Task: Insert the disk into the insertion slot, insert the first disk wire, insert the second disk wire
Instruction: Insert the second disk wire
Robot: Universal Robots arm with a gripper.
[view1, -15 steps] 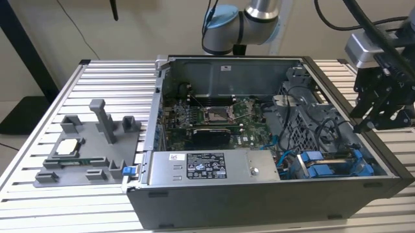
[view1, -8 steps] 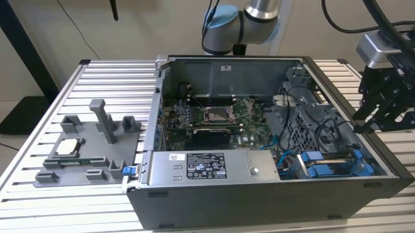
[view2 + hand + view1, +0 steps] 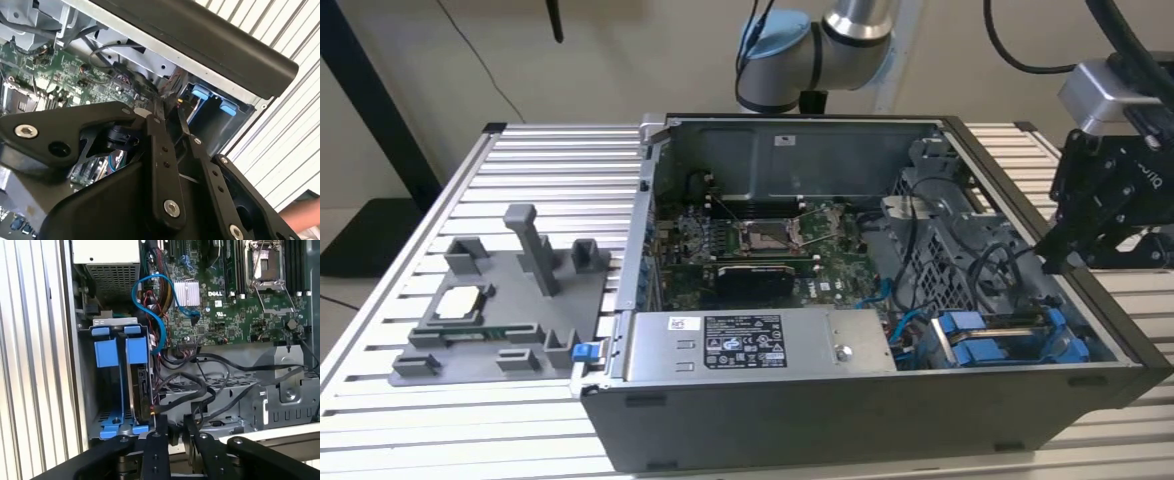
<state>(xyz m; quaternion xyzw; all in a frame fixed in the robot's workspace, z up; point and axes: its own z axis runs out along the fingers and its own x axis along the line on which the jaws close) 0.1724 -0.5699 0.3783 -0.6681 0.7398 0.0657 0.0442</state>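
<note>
One arm is at work here, and its gripper [image 3: 1061, 255] hangs over the edge of the open computer case [image 3: 854, 420] on the exterior view's right, just above the corner where the grey drive cage [image 3: 1001, 340] with its blue carriers sits. The case stands on a slatted tabletop [image 3: 520, 170].

In the first wrist view the gripper [image 3: 172, 427] points straight down at the near end of the cage. The insertion slot [image 3: 112, 390] lies to the left of it, and a dark slab that I take to be the disk [image 3: 142, 390] stands on edge in the bay beside it, under one of the two blue carriers [image 3: 136, 350]. Its long axis runs away from the gripper, toward the blue tabs at the far end, so the end of the disk that faces the gripper is the one within reach. Judged from this, the disk is already seated.

A bundle of black wires [image 3: 210, 385] snakes across the cage roof just beside the disk, on the side toward the green main board [image 3: 240, 315], and a blue cable [image 3: 150, 305] loops from the board down behind the carriers. Whether either is plugged into the disk is hidden.

The jaws are spread, but whether they are pinching anything, I cannot tell. In the second wrist view the gripper [image 3: 170, 112] aims at the same corner of the case, with the blue carriers [image 3: 205, 92] close beyond it.
</note>
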